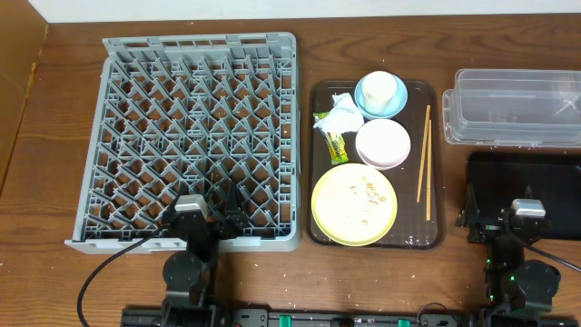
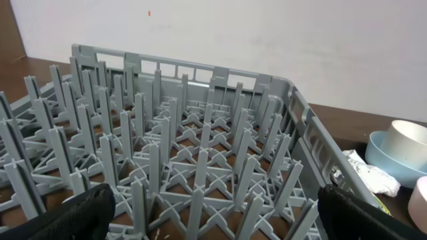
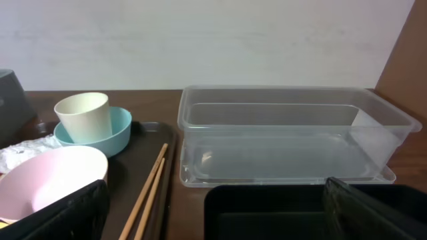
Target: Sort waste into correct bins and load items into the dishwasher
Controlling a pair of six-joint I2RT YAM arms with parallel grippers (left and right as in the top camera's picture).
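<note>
- serving tray (image 1: 413, 220): smooth dark brown plastic, faint sheen
- dish rack (image 1: 200, 44), left of the tray: matt grey plastic
- tub (image 1: 513, 107), right of it: clear glossy plastic
- chopsticks (image 1: 423, 163), on it: bare wood
- wad (image 1: 346, 113), on it: white paper (heavily creased)

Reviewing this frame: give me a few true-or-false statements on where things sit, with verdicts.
1. The cream cup sits inside the light blue bowl. True.
2. The yellow plate stands in the dish rack. False: it lies flat on the brown tray; the dish rack holds no dishes.
3. The chopsticks lie on the brown tray beside the pink bowl. True.
4. The paper wad is in the clear tub. False: it lies on the brown tray beside the light blue bowl.
5. The left pincer and right pincer are open, holding nothing. True.
</note>
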